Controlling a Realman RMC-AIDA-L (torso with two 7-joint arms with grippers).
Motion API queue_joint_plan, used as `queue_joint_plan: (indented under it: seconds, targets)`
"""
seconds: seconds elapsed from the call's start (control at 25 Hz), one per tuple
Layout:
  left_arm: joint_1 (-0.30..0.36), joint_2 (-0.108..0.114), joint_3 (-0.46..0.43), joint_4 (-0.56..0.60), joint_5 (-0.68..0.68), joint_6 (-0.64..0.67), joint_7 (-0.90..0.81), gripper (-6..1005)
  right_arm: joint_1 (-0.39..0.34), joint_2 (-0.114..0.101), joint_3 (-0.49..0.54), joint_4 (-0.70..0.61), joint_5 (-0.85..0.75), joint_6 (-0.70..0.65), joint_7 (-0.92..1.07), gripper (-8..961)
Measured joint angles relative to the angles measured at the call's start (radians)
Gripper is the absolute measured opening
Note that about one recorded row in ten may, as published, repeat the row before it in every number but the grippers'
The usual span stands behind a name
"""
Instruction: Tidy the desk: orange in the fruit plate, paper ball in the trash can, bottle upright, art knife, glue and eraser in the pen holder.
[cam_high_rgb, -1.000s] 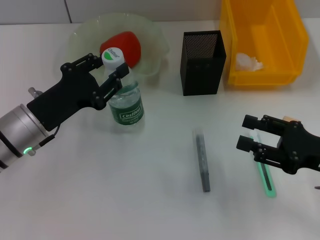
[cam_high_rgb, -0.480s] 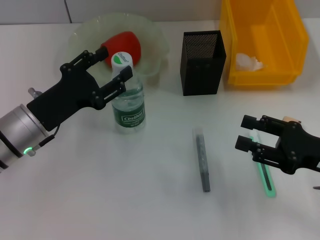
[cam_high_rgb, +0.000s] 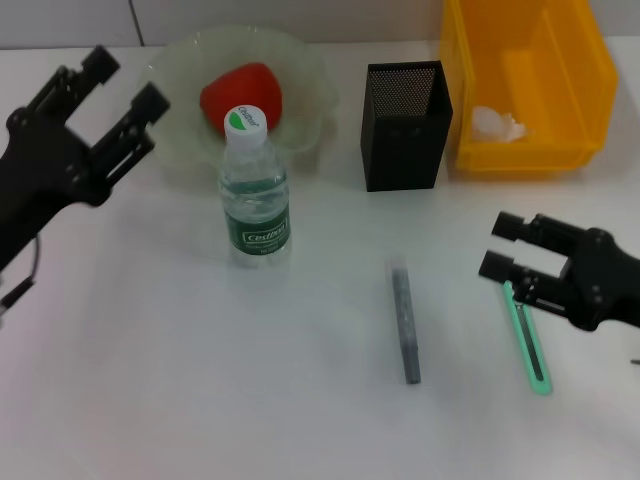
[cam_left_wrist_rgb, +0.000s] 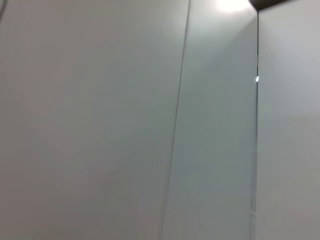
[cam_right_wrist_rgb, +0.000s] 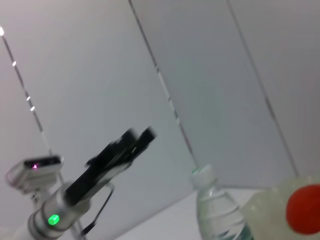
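Observation:
The clear water bottle (cam_high_rgb: 255, 195) with a white-green cap stands upright on the table in front of the fruit plate (cam_high_rgb: 175, 62), which holds a red-orange fruit (cam_high_rgb: 243, 88). My left gripper (cam_high_rgb: 124, 82) is open and empty, up and to the left of the bottle, apart from it. My right gripper (cam_high_rgb: 502, 246) is open and empty, just above the green art knife (cam_high_rgb: 531, 350) lying on the table. The grey glue stick (cam_high_rgb: 404, 325) lies mid-table. The black mesh pen holder (cam_high_rgb: 403, 125) stands at the back. The eraser is not visible. The right wrist view shows the bottle (cam_right_wrist_rgb: 216, 212) and fruit (cam_right_wrist_rgb: 304, 210).
A yellow bin (cam_high_rgb: 570, 90) at the back right holds a white paper ball (cam_high_rgb: 497, 123). The left wrist view shows only a plain grey wall. The left arm (cam_right_wrist_rgb: 107, 160) shows in the right wrist view.
My left gripper has let go of the bottle and pulled back up and to the left. The bottle now stands on its own. My right gripper has shifted slightly to the right.

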Motion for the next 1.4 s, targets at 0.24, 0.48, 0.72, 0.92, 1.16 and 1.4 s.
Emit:
queue_joint_plan:
  seconds: [0.24,0.48,0.72,0.92,1.16,1.4]
  targets:
    - [-0.008,0.090,-0.003,0.021,0.240,0.110,-0.114,754,-0.017,-0.005,0.000,-0.004,0.152,-0.040,0.020,667]
    - [-0.007,0.098,-0.005,0.124,0.458,0.153,-0.204,769,-0.010,-0.003,-0.009,-0.198,0.242,-0.071,0.233,668]
    - [-0.033,0.061,-0.007,0.147,0.587,0.093,-0.251,785,0.033,-0.027,-0.117,-0.550,0.161,-0.080,0.610,775]
    - [-0.043,0.055,-0.008,0.141,0.610,0.056,-0.259,797,0.071,-0.030,-0.255,-1.018,-0.083,-0.140,0.966,775]
    - [-0.047,0.040,-0.007,0.140,0.624,0.016,-0.260,802,0.121,-0.012,-0.450,-1.346,-0.322,-0.203,1.234,776]
    - [-0.051,0.039,-0.003,0.141,0.626,0.002,-0.261,802,0.195,0.014,-0.651,-1.342,-0.584,-0.196,1.319,776]
